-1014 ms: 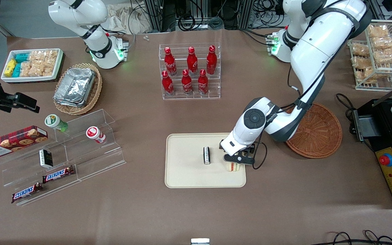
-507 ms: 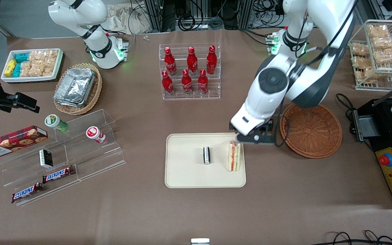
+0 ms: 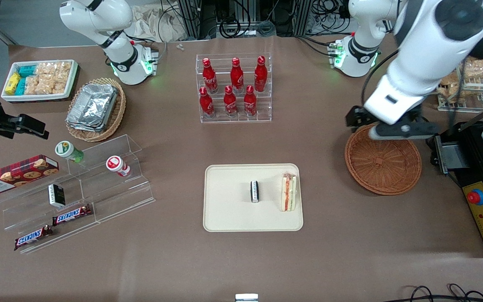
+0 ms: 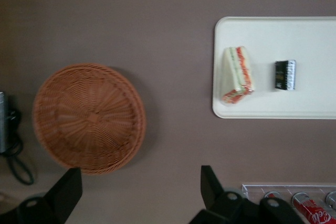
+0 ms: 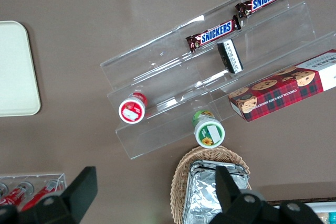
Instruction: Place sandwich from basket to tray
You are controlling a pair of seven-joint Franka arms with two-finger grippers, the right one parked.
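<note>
The sandwich (image 3: 287, 193) lies on the cream tray (image 3: 229, 218), near the tray's edge toward the working arm's end; it also shows in the left wrist view (image 4: 237, 74) on the tray (image 4: 315, 40). The reddish-brown basket (image 3: 384, 163) stands empty beside the tray and shows in the left wrist view (image 4: 89, 119). My left gripper (image 3: 396, 132) hangs high above the basket's edge farther from the front camera. In the left wrist view the gripper (image 4: 139, 187) is open and empty, its jaws wide apart over bare table.
A small dark packet (image 3: 255, 191) lies mid-tray. A clear rack of red bottles (image 3: 235, 88) stands farther back. A black machine with a red button (image 3: 482, 188) and a wire rack of snacks (image 3: 472, 67) flank the basket. Acrylic shelves (image 3: 78, 188) lie toward the parked arm's end.
My left gripper has let go of the sandwich on the tray, risen, and swung away to above the basket. The sandwich stays where it was set down.
</note>
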